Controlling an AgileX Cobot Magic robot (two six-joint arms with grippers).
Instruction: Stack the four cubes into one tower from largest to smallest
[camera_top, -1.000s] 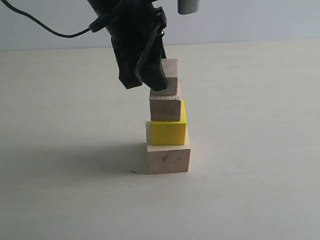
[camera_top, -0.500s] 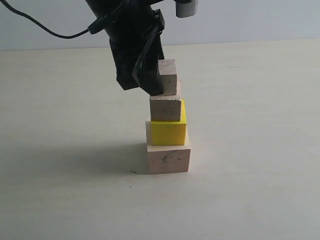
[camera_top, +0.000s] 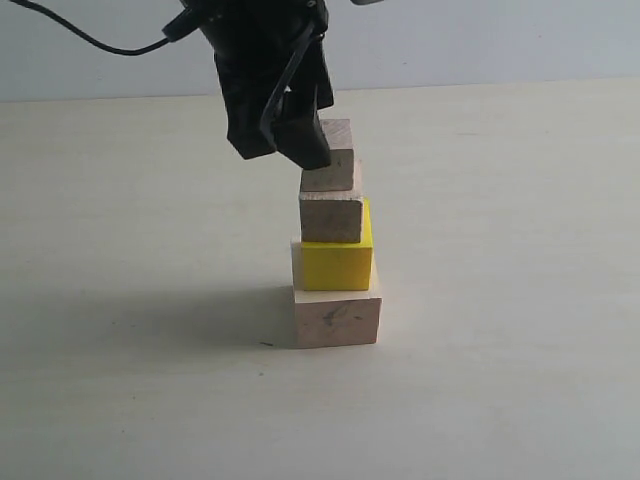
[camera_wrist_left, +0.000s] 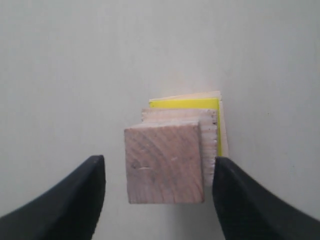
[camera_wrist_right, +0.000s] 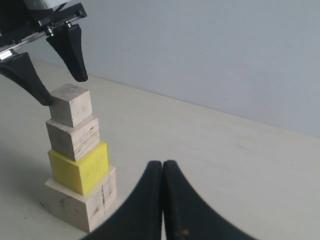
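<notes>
The four cubes stand as one tower on the pale table. A large wood cube (camera_top: 337, 316) is at the bottom, then the yellow cube (camera_top: 337, 266), a medium wood cube (camera_top: 331, 216) and a small wood cube (camera_top: 337, 160) on top. My left gripper (camera_top: 300, 150) hangs open over the top, its black fingers (camera_wrist_left: 75, 200) on either side of the small cube (camera_wrist_left: 164, 162) with a gap on each side. My right gripper (camera_wrist_right: 163, 165) is shut and empty, off to the side of the tower (camera_wrist_right: 80, 165).
A bare pale tabletop (camera_top: 500, 300) lies all around the tower, with a light wall (camera_top: 500, 40) behind. A black cable (camera_top: 90, 40) trails from the left arm at the upper left.
The left gripper's jaws have spread wider and the gripper has risen slightly. The small cube stays on top of the tower. The right gripper has stayed shut.
</notes>
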